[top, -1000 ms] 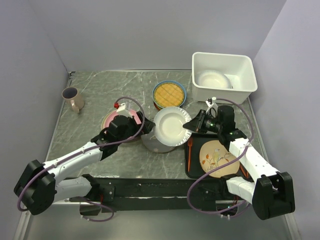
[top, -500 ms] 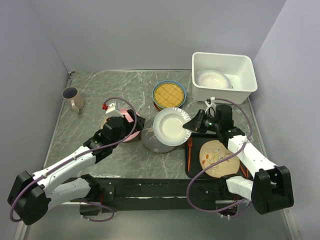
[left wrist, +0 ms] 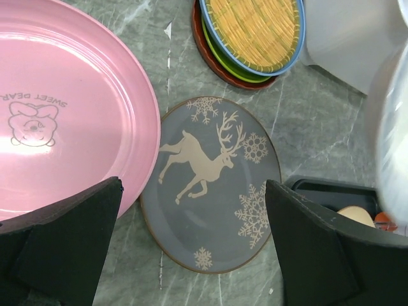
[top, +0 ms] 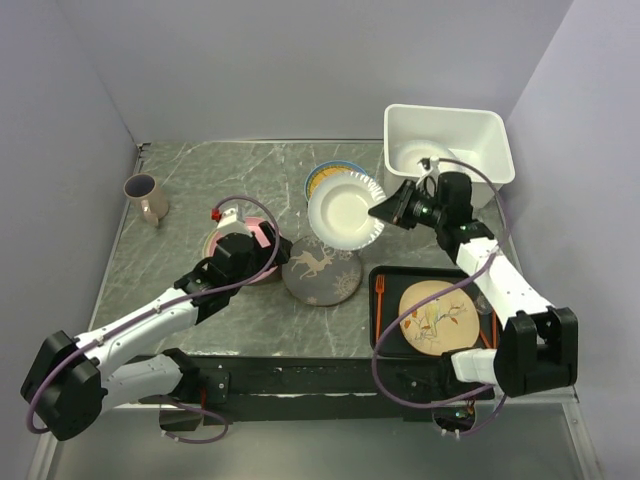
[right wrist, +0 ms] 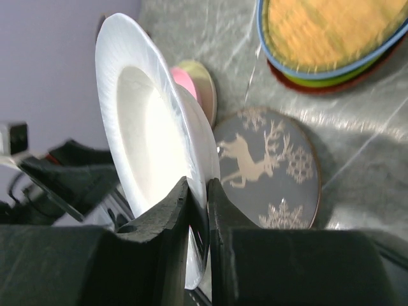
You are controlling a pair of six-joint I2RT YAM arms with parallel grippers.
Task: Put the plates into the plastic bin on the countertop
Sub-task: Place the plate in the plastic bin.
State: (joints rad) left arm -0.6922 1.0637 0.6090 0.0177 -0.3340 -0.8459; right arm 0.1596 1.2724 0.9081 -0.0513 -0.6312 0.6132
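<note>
My right gripper (top: 385, 210) (right wrist: 199, 191) is shut on the rim of the white fluted plate (top: 347, 210) (right wrist: 146, 121). It holds the plate tilted in the air, just left of the plastic bin (top: 445, 112), which has a white dish (top: 425, 157) inside. The dark grey deer plate (top: 320, 270) (left wrist: 210, 185) lies flat on the countertop (top: 200, 190). My left gripper (top: 275, 252) (left wrist: 192, 188) hangs open and holds nothing, above the deer plate's left edge and the pink plate (top: 255, 232) (left wrist: 57, 115). The yellow lattice plate (left wrist: 255, 25) (right wrist: 325, 32) tops a stack.
A black tray (top: 385, 335) at the front right holds a cream patterned plate (top: 438, 315) and an orange fork (top: 379, 300). A mug (top: 145, 198) stands at the far left. Walls enclose the counter on three sides.
My right gripper has carried the white plate up and back toward the bin, uncovering the deer plate. My left gripper has drawn back slightly to the left, away from the white plate.
</note>
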